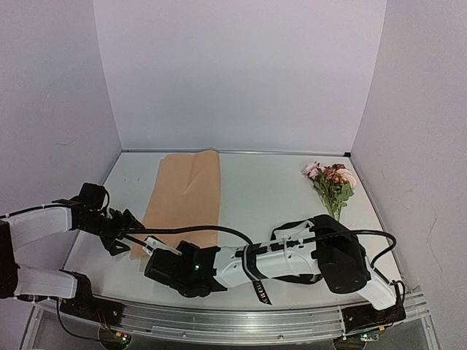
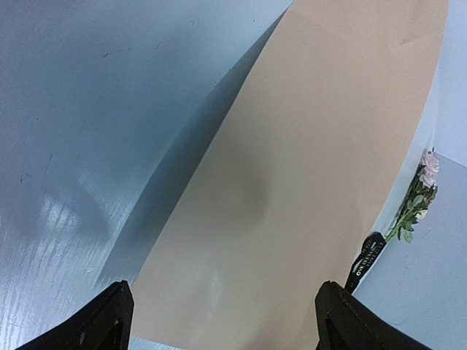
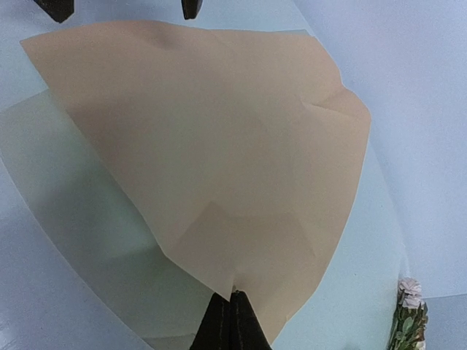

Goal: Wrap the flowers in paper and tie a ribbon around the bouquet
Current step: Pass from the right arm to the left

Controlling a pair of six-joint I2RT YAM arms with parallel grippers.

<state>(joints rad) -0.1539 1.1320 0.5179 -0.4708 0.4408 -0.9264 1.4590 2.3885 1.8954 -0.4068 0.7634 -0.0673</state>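
Paper point(image 1: 186, 193) sits at ~10 o'clock on table point(image 1: 263, 182), mostly flat, near-left edge looks lifted. R gripper point(image 3: 232, 297) is pressed together, pinching the paper's near corner at its 6 o'clock. L gripper point(image 2: 225, 299) is spread wide over the same near edge, holding nothing. Flowers point(image 1: 332, 182) lie bare at 2 o'clock, well apart from the paper. Ribbon point(image 1: 261, 293) is at ~6 o'clock, partly under R arm. Est. progress: early. Paper is only being positioned; flowers not on it, no wrap, no tie yet.
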